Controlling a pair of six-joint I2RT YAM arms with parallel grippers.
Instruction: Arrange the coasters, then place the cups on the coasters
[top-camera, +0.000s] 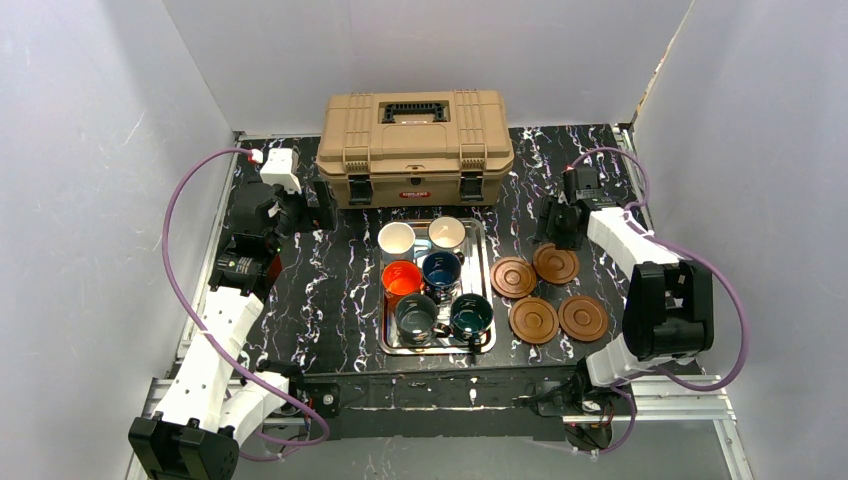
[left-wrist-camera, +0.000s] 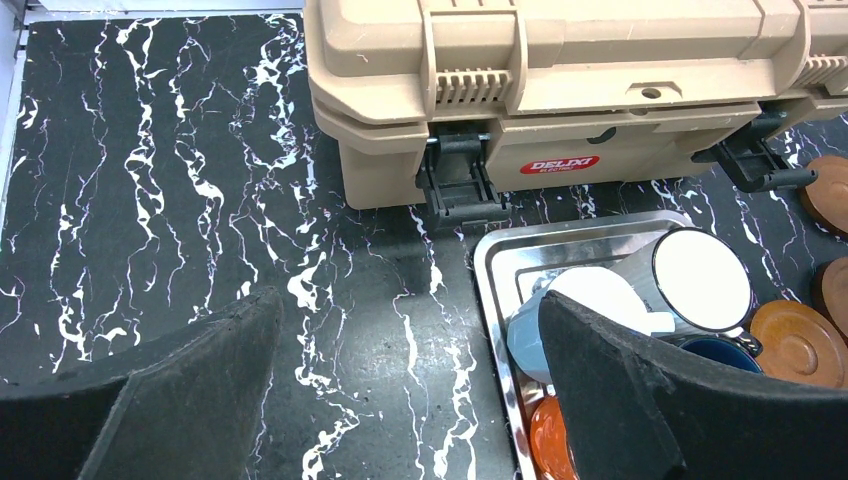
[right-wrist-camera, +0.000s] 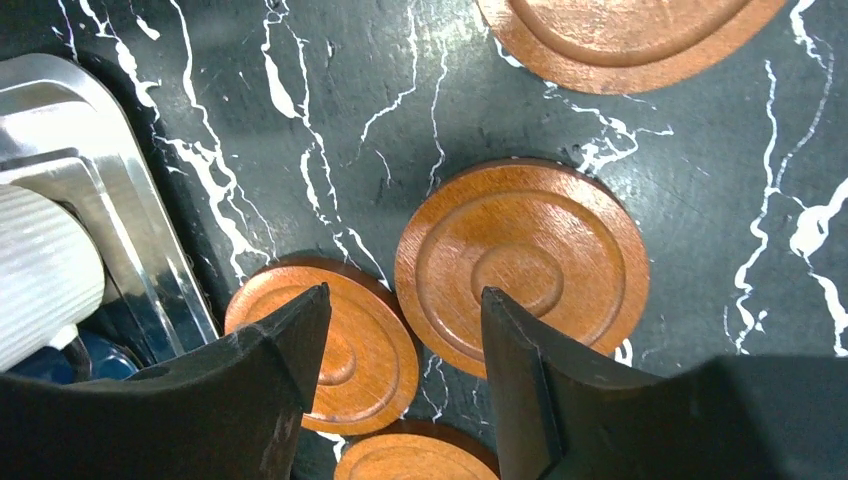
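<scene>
- The coasters (top-camera: 534, 320) are the step in hand. Five show, clustered between the tray's right side and the tabletop's right edge, all bare. Whether another hides beneath one I cannot tell.
- In the right wrist view two of them touch at the rims. One may overlap the other.
- The right gripper (right-wrist-camera: 400, 300) hangs directly over that touching pair, jaws apart and nothing between them.
- The next move, I judge, is to separate the discs so each has room for a cup. They are thin and flat, so a finger must catch a rim or push sideways.
- The cups (top-camera: 441, 268), six in number, stand packed in the tray (top-camera: 430, 347) at mid-tabletop towards the near edge, none on a coaster yet.
- The left gripper (left-wrist-camera: 410, 305) is open and empty, near the toolbox's front left corner.
- The toolbox (top-camera: 415, 145) blocks the far edge, and the strip right of the coasters is narrow. The tabletop (top-camera: 330, 290) left of the tray offers the widest room.
</scene>
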